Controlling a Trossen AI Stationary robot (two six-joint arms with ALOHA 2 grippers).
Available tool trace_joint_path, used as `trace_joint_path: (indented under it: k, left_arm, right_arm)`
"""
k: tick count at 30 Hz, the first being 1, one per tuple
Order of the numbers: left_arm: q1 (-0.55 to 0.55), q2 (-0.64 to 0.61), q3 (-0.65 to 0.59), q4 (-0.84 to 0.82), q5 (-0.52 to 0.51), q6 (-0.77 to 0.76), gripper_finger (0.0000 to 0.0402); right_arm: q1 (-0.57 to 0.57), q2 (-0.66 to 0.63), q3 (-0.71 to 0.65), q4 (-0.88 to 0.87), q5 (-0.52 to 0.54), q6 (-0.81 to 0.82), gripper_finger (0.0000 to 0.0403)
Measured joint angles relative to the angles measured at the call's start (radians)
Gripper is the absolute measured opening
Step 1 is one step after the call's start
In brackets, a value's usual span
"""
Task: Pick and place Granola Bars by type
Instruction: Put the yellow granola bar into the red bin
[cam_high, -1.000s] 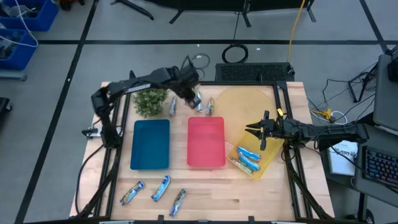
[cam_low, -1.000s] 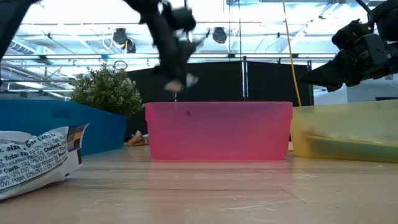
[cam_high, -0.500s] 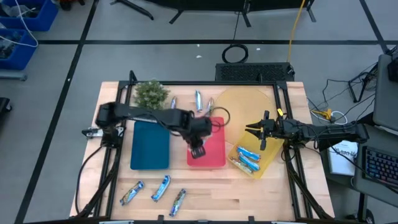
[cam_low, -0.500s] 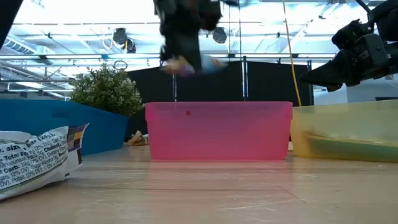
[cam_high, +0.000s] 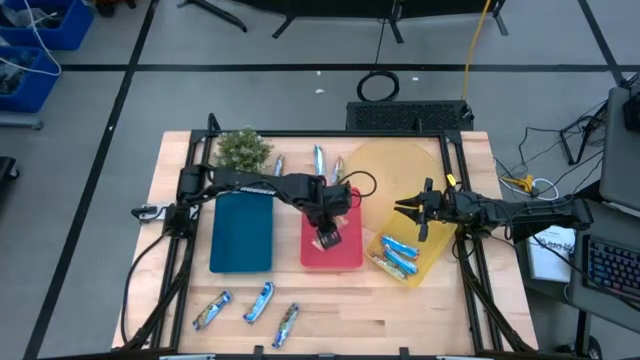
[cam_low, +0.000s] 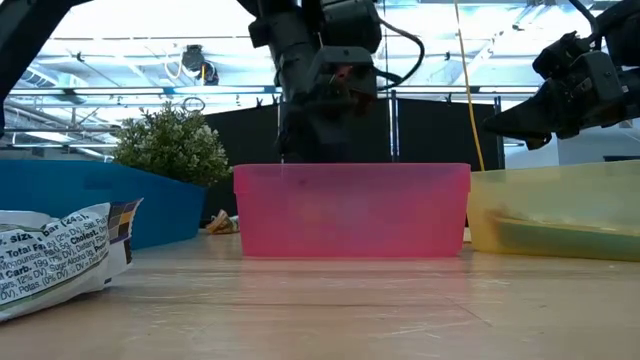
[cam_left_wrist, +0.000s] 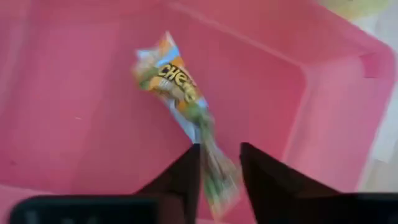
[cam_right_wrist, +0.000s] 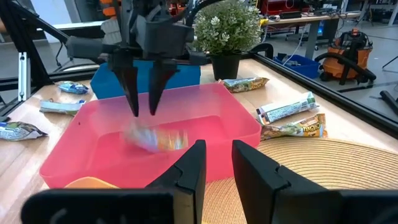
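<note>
My left gripper (cam_high: 328, 238) is open low over the red tray (cam_high: 306, 252), fingers pointing down. Just below its fingertips (cam_right_wrist: 135, 111) a foil bar with orange and green print (cam_left_wrist: 177, 87) shows blurred inside the tray (cam_right_wrist: 155, 139). My right gripper (cam_high: 412, 217) waits open, level, beside the yellow tray (cam_high: 432, 256), which holds a few blue bars (cam_high: 398, 252). Three bars (cam_high: 319, 160) lie on the table beyond the red tray. Three more (cam_high: 262, 300) lie near the table's near edge.
The blue tray (cam_high: 242, 230) lies left of the red one, with the green plant (cam_high: 240, 150) behind it. A round woven mat (cam_right_wrist: 311, 180) lies at the far right under my right arm. A bar wrapper (cam_low: 60, 255) sits close to the low camera.
My left gripper carried a bar from the far side beside the plant toward the near edge, over the red tray, and came down into it. The bar that was between its fingers now shows below them inside the tray. The right arm has kept still.
</note>
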Motion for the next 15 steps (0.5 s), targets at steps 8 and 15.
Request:
trace_joint_path:
  k: [8, 15]
  left_arm:
    - [0.01, -0.013, 0.0, -0.117, -0.134, 0.098, 0.0208]
    - [0.075, -0.089, 0.0, -0.43, -0.595, 0.057, 0.0178]
  right_arm:
    - [0.0, 0.0, 0.0, -0.002, 0.0, -0.001, 0.0073]
    - [0.0, 0.001, 0.0, -0.008, -0.001, 0.0, 0.0073]
